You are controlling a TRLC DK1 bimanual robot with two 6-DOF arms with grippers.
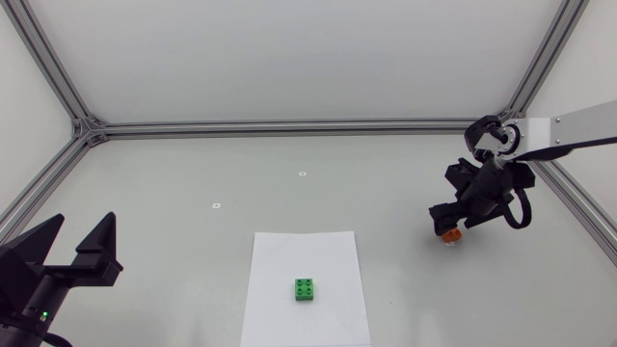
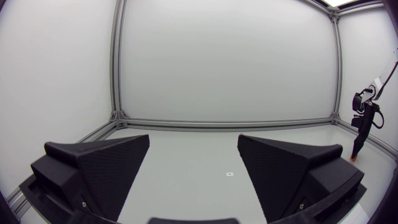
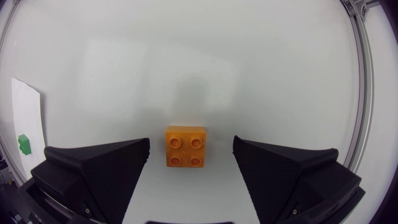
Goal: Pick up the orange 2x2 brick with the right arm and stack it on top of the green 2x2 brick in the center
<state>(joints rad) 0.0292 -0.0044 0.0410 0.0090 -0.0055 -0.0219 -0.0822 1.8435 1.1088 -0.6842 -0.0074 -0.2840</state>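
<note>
The orange 2x2 brick [image 3: 186,146] lies studs up on the table, between the open fingers of my right gripper [image 3: 191,168], which touch neither side of it. From above, only an orange sliver of the brick [image 1: 450,234] shows under the right gripper [image 1: 453,220] at the table's right. A green 2x2 brick [image 1: 307,288] sits on a white paper sheet [image 1: 289,260] in the middle front; from the right wrist the green brick [image 3: 23,144] shows far off to the side. My left gripper [image 2: 193,165] rests open at the front left [image 1: 67,253], holding nothing.
An aluminium frame [image 1: 289,126] runs along the table's back and sides. Two small white markers [image 1: 302,173] [image 1: 217,204] lie on the table behind the paper. In the left wrist view my right arm [image 2: 362,121] shows far off.
</note>
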